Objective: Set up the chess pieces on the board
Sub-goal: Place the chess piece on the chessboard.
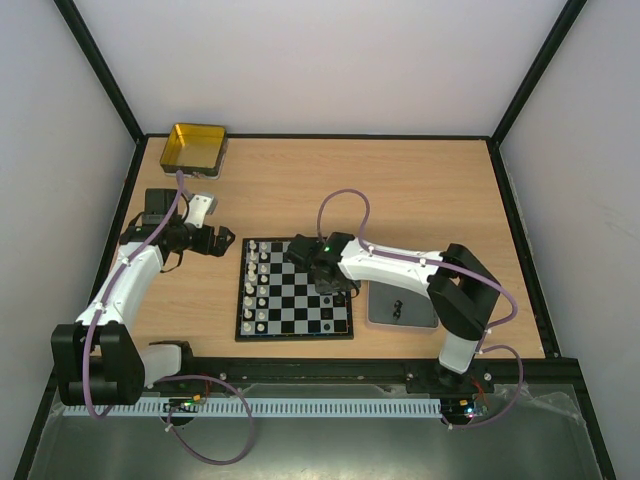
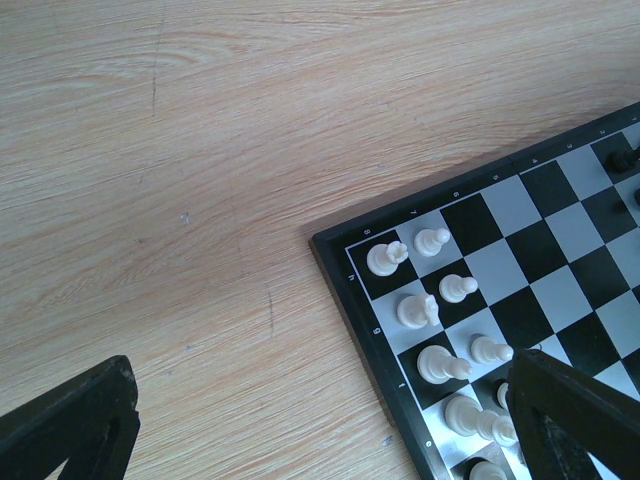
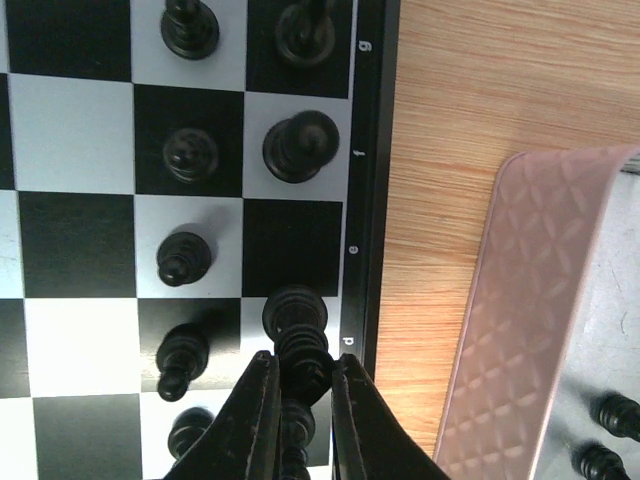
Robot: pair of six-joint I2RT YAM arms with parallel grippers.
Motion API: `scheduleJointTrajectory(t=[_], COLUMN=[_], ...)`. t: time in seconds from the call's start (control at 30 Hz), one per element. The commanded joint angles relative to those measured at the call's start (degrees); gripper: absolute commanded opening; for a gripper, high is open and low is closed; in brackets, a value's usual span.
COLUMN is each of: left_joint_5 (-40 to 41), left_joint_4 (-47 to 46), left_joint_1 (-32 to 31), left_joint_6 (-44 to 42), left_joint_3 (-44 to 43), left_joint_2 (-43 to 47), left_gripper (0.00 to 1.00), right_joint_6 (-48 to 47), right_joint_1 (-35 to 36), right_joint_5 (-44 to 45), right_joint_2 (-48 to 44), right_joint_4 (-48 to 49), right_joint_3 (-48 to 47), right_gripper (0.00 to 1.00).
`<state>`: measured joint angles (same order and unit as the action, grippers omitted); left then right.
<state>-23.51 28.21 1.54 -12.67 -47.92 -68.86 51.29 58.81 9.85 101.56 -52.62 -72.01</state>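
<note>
The board (image 1: 295,336) lies mid-table. White chess pieces (image 1: 257,287) fill its two left files and show close up (image 2: 418,310) in the left wrist view. Black chess pieces (image 3: 190,155) stand on its right files. My right gripper (image 3: 300,378) is over the board's right edge (image 1: 337,287), shut on the top of a tall black piece (image 3: 296,318) whose base rests on the edge-file square marked d. My left gripper (image 2: 320,372) hangs open just off the board's far-left corner (image 1: 222,242), over bare wood, with nothing between its fingers (image 2: 85,420).
A grey tray (image 1: 418,318) sits right of the board, its patterned rim (image 3: 520,300) beside my right gripper, with black pieces (image 3: 612,412) lying in it. A gold tin (image 1: 195,148) stands at the far-left corner of the table.
</note>
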Motion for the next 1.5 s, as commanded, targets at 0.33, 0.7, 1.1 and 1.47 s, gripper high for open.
scheduleJointTrajectory(t=[0.33, 0.7, 1.1, 1.47], left_joint_5=[0.08, 0.19, 0.13, 0.06], left_joint_4=[0.62, 0.62, 0.62, 0.62], left_joint_1=[-0.05, -0.05, 0.04, 0.13], left_joint_6=[-0.34, -0.25, -0.25, -0.3], left_joint_3=[-0.57, -0.51, -0.62, -0.55], left_joint_2=[0.69, 0.65, 0.57, 0.66], left_gripper=[0.99, 0.99, 0.99, 0.99], right_joint_6=[1.53, 0.85, 0.24, -0.04], right_joint_1=[0.43, -0.3, -0.96, -0.92], right_joint_5=[3.5, 4.85, 4.35, 3.78], right_joint_2=[-1.44, -0.54, 0.17, 1.18], right_joint_4=[-1.07, -1.18, -0.52, 0.41], right_joint_3=[1.67, -0.54, -1.05, -1.02], right_gripper=[0.1, 0.1, 0.1, 0.1])
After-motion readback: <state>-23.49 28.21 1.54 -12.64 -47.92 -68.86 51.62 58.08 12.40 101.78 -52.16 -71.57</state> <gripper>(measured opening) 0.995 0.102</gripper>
